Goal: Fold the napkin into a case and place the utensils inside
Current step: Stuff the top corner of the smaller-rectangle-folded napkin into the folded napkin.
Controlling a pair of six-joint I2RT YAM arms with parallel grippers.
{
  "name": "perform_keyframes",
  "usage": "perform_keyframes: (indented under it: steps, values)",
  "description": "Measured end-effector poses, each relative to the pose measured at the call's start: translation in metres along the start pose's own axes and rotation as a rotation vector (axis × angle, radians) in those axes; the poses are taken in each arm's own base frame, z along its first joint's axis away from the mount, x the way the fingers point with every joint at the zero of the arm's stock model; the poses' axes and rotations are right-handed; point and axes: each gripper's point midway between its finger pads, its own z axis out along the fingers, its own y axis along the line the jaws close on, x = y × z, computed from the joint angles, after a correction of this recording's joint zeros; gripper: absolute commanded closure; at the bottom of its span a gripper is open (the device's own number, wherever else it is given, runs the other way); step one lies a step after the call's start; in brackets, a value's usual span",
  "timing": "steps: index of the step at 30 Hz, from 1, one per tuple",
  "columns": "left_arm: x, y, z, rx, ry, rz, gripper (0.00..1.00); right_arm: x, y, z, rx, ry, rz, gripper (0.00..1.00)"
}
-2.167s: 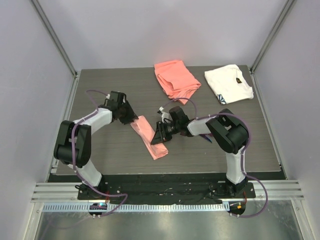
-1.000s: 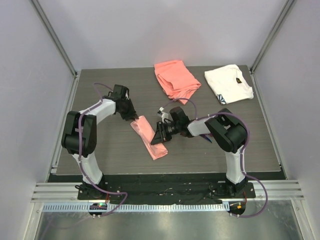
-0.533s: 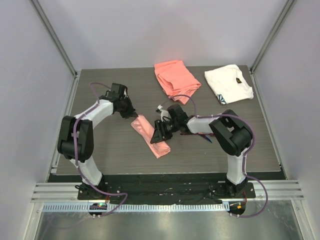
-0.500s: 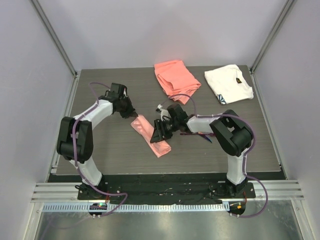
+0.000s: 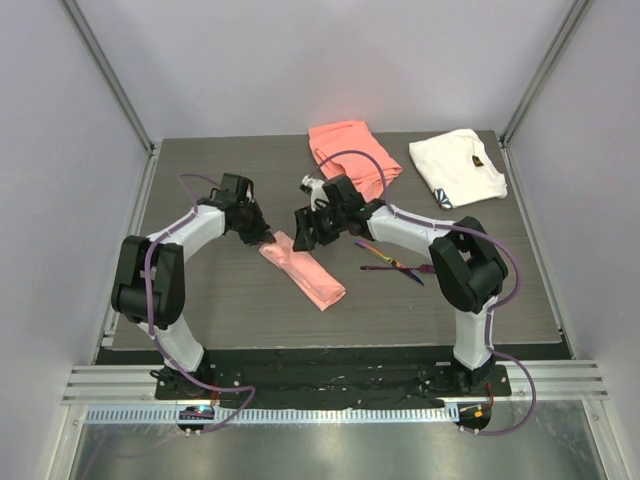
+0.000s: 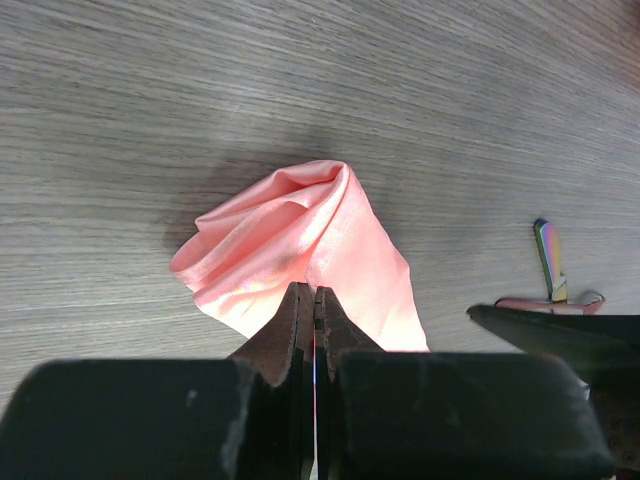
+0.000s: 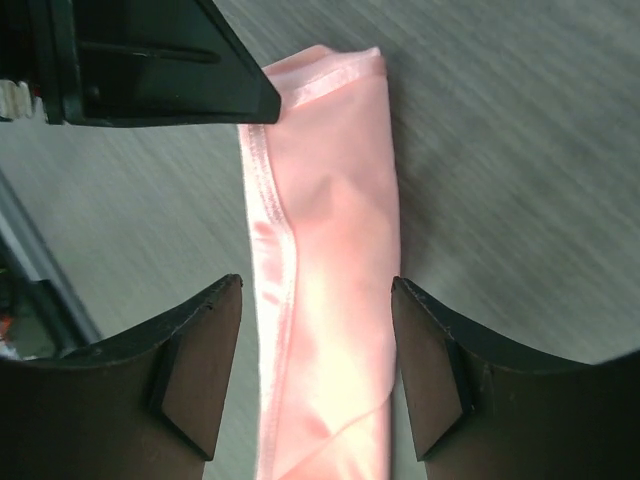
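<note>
satin, pale pink and glossy: the napkin, already folded into a narrow oblong case, lies slantwise mid-frame on the dark grey wood-grain table in the top view, running from upper left to lower right. the left gripper sits at its upper-left end with the jaws pressed fully together. in the left wrist view the fingertips meet on puckered cloth, apparently nipping a thin fold, probably to anchor that end or lift the pocket's mouth. the right gripper hovers over the same end, spread wide and holding nothing; its own view shows the two fingers standing either side of the strip.

the two slim metal utensils with a purple iridescent sheen lie on bare table near the case's right side, not yet inside. open table runs between them and the pocket, and more at the lower left. the coral-orange cloth and the white cloth with a dark mark sit along the upper edge, well apart from the work.
</note>
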Motion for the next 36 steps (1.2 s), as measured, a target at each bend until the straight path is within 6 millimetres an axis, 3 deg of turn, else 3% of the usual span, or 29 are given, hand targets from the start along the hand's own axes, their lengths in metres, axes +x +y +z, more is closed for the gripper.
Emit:
perform_keyframes:
  steps: [4,14,23,28,31,32,36]
  values:
    - [0.000,0.000,0.000,0.000,0.000,0.000,1.00,-0.003,-0.004,0.008,0.073,-0.030,-0.146,0.33]
    - [0.002,0.000,-0.002,-0.004,0.012,0.002,1.00,-0.021,0.024,0.034,0.091,-0.167,-0.437,0.48]
    - [0.002,-0.006,-0.004,0.025,0.028,-0.002,1.00,-0.016,0.010,0.054,0.096,-0.149,-0.509,0.55]
    - [0.002,-0.009,-0.006,0.041,0.036,-0.009,0.99,-0.022,0.012,0.054,0.093,-0.171,-0.532,0.76]
    - [0.001,-0.012,-0.007,0.050,0.037,-0.009,0.90,-0.022,0.013,0.054,0.085,-0.174,-0.532,0.88]
    - [0.001,-0.012,-0.007,0.054,0.038,-0.012,0.86,-0.022,0.013,0.055,0.084,-0.174,-0.532,0.99]
    - [-0.003,-0.010,-0.009,0.061,0.035,-0.029,0.59,-0.023,0.015,0.056,0.077,-0.173,-0.528,0.99]
